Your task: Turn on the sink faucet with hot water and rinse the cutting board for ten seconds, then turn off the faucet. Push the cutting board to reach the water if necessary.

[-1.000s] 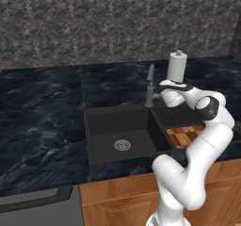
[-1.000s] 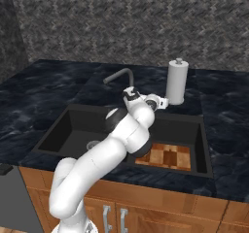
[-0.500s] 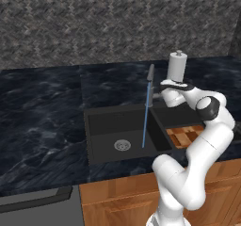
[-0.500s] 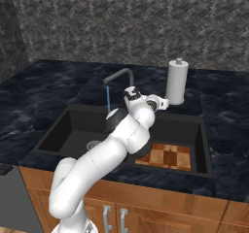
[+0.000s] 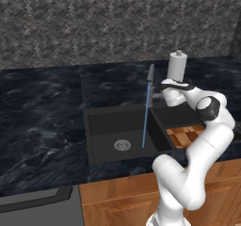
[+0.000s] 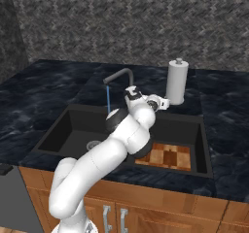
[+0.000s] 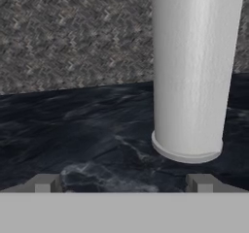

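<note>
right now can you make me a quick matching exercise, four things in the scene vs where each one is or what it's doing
Things:
1. water
2. cutting board
3. faucet
4. white cylinder

Places or states:
A. lying in the right basin of the sink
B. standing on the counter behind the sink
C. falling into the left basin, near the drain
D. spout swung over the left basin

Pairs: 1-C, 2-A, 3-D, 4-B

Ahead of me a grey herringbone-patterned wall (image 5: 94, 22) rises behind the dark marbled countertop (image 5: 42, 112). Below the counter's front edge I see brown wooden cabinet fronts (image 6: 160, 212) with silver handles (image 6: 104, 216).
</note>
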You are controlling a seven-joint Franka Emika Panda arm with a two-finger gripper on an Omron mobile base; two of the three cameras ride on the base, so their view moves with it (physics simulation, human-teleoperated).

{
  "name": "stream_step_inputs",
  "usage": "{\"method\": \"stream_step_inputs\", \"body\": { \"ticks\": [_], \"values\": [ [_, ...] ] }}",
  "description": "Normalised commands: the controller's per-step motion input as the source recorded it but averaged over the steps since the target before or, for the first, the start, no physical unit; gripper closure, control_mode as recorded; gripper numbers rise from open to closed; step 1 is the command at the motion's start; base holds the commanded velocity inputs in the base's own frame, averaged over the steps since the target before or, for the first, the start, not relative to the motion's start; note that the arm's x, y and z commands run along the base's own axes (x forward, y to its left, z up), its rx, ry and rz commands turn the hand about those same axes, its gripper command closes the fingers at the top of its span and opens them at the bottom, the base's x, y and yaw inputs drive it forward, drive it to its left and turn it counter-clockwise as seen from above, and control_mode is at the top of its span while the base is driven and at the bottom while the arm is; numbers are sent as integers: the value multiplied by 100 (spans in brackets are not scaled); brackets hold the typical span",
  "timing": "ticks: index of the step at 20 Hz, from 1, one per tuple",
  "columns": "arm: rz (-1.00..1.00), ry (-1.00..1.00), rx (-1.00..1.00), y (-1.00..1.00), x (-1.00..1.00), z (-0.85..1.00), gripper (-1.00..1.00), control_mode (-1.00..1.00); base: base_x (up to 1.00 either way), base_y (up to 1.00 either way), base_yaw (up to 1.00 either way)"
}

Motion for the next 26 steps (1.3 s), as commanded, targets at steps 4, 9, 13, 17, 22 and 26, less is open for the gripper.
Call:
{"method": "stream_step_inputs", "body": {
  "ticks": [4, 9, 13, 17, 22, 26],
  "values": [
    [0, 0, 0, -44, 0, 0, -100, -100, 0, 0, 0],
    [0, 0, 0, -40, 0, 0, -100, -100, 0, 0, 0],
    [0, 0, 0, -17, -2, 0, -100, -100, 0, 0, 0],
    [0, 2, 0, -4, -17, 2, -100, -100, 0, 0, 0],
    [-2, 5, 0, 0, -15, 32, -100, -100, 0, 0, 0],
    [-4, 10, 0, 0, -9, 67, -100, -100, 0, 0, 0]
  ]
}}
